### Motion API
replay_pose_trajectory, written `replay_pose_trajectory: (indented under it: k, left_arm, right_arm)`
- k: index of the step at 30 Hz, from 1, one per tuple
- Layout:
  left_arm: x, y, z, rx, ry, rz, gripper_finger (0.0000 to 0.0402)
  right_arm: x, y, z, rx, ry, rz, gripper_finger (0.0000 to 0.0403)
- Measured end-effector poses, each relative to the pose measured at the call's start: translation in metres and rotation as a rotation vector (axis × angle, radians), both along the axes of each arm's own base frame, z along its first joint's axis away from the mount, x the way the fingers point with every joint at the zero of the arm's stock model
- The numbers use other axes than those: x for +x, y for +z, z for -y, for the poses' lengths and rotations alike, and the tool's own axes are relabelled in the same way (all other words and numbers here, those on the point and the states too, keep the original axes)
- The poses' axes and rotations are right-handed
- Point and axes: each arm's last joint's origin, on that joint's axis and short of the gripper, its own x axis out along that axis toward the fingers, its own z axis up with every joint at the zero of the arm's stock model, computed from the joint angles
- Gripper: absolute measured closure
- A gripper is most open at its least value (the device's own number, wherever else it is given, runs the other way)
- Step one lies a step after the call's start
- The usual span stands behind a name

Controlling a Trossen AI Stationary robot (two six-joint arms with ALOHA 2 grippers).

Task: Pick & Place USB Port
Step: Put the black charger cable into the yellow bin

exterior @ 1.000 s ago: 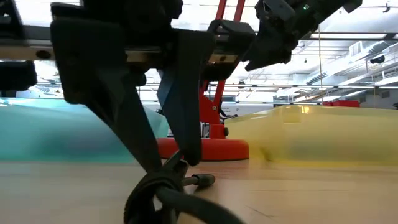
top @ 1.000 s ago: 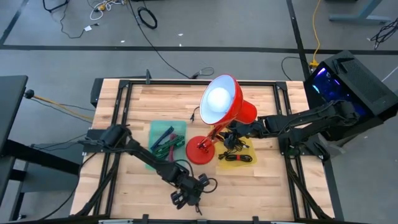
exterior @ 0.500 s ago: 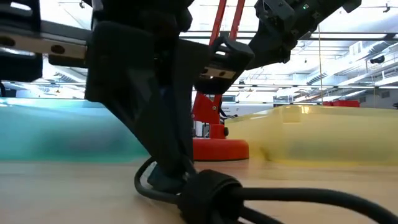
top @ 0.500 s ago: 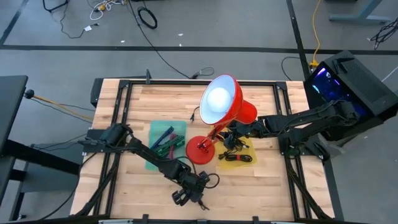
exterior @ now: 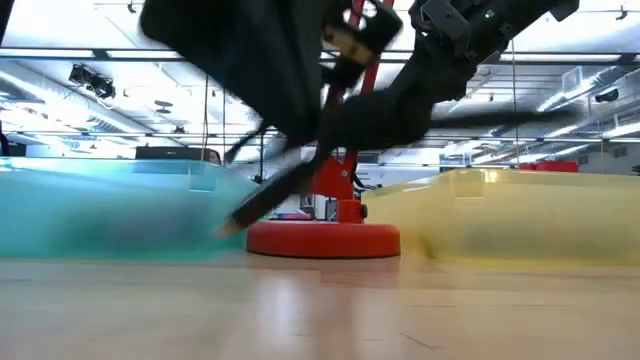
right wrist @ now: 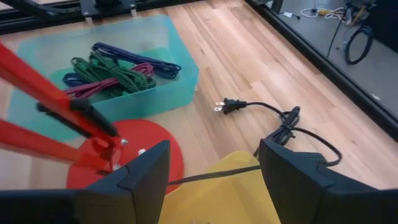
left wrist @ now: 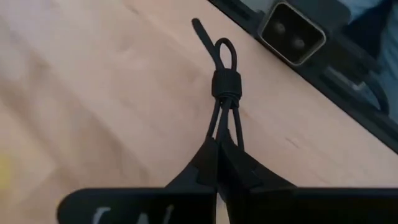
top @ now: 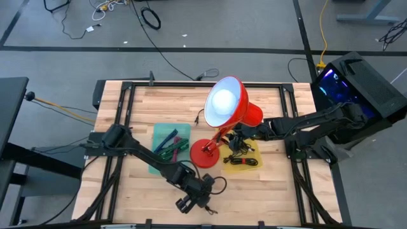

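A black USB cable, bundled and tied with a wrap (left wrist: 225,83), hangs from my left gripper (top: 194,201) near the table's near edge. It shows in the low view as a blurred dark shape (exterior: 290,180) above the wood. My left gripper (left wrist: 217,155) is shut on it. My right gripper (top: 238,137) hovers open over the yellow tray (top: 253,163), beside the red lamp's base (top: 205,154); its fingers stand wide apart (right wrist: 211,180) and touch nothing. The teal tray (top: 156,135) holds several coloured cable bundles (right wrist: 118,71). My left gripper pinches the cable bundle between its two fingers at the strands just behind the wrap (left wrist: 221,134). The fingers lie along the bundle, whose looped end (left wrist: 226,50) sticks out ahead of the fingertips. The cable is lifted clear of the table.
The red desk lamp's shade (top: 226,102) stands over the table's middle, between the two trays. Its black power cord and plug (right wrist: 227,106) lie on the wood past the yellow tray. Black frame rails (left wrist: 323,68) run along the table's edges. Bare wood lies around my left gripper.
My left gripper has taken hold of the black cable and risen with it. The cable lay on the wood a second ago; now it is lifted clear of the table. The gripper has not drifted sideways.
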Motion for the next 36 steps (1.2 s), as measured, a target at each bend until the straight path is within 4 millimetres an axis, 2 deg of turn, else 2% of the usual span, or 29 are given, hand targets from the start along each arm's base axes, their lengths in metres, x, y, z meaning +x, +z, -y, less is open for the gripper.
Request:
replay_pose_trajectory:
  k: [4,7,13,16,20,26,32,36]
  left_arm:
    - [-0.012,0.030,-0.010,0.013,0.090,-0.002,0.0397]
    - [-0.029,0.053,-0.021,0.012,0.181,-0.005,0.0397]
    - [-0.073,0.091,-0.039,0.052,0.338,0.134,0.0397]
    - [-0.093,0.103,-0.052,0.070,0.444,0.213,0.0397]
    - [-0.118,0.104,-0.075,0.070,0.590,0.314,0.0397]
    - [-0.152,0.084,-0.119,0.041,0.827,0.482,0.0397]
    - [-0.162,0.070,-0.155,-0.087,0.994,0.759,0.0397]
    - [-0.160,0.059,-0.177,-0.172,1.013,0.882,0.0397]
  right_arm:
    - [0.000,0.000,0.004,-0.003,-0.013,-0.006,0.0156]
    - [-0.001,-0.002,0.004,0.000,-0.018,-0.023,0.0156]
    - [-0.002,-0.002,0.004,-0.014,-0.009,-0.037,0.0156]
    - [-0.002,-0.002,0.005,-0.022,-0.012,-0.033,0.0156]
    - [-0.001,-0.001,0.004,-0.029,-0.007,-0.026,0.0156]
    - [0.001,0.001,0.005,-0.039,-0.003,0.000,0.0156]
    - [0.005,0.008,0.010,-0.075,0.004,0.064,0.0156]
    - [0.010,0.016,0.015,-0.113,0.008,0.149,0.0156]
